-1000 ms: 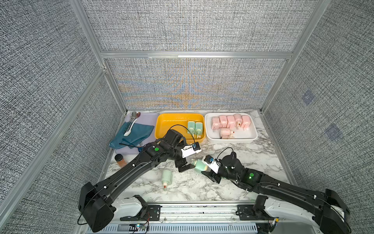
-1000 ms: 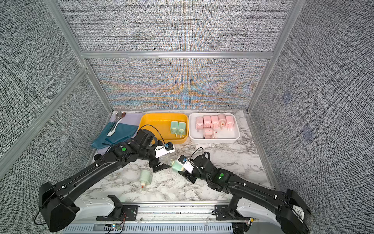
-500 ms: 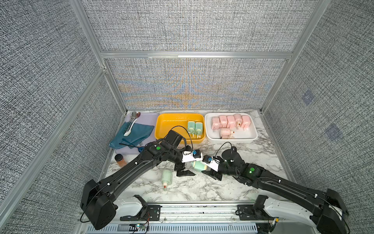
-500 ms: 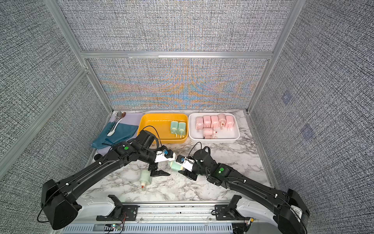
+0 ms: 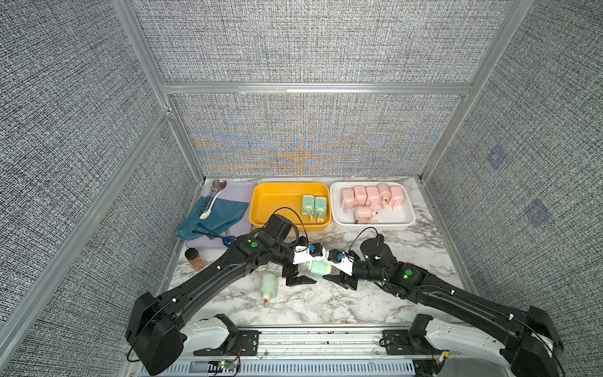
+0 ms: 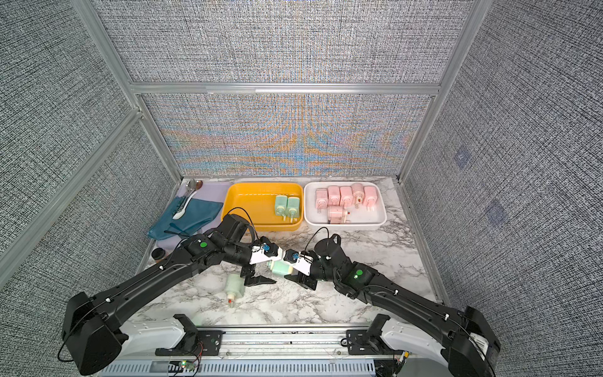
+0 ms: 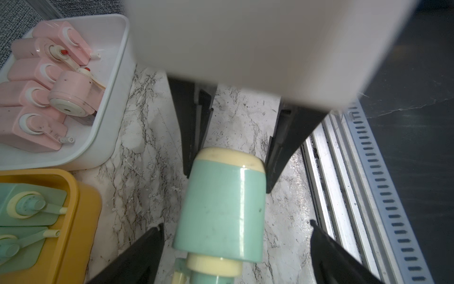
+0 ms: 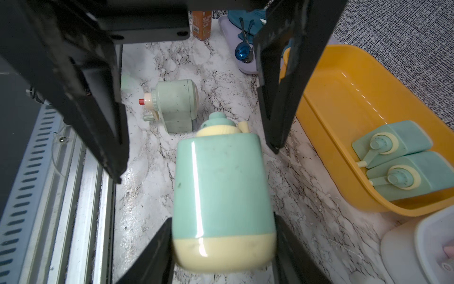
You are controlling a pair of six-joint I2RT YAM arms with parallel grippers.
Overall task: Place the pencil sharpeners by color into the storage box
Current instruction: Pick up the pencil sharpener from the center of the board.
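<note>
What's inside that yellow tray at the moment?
Two mint green sharpeners lie side by side at one end; the rest looks bare. The left arm hides a bit of the yellow tray's near edge.

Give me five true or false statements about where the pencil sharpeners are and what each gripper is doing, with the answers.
1. The yellow tray holds two green sharpeners. True.
2. The white tray holds four pink ones. False: six pink sharpeners lie in it.
3. The right gripper grips a mint sharpener by its cream end. True.
4. The left gripper also clamps it. False: its jaws stand open on either side of it.
5. No sharpener lies loose on the marble table. False: a loose green sharpener lies there.
</note>
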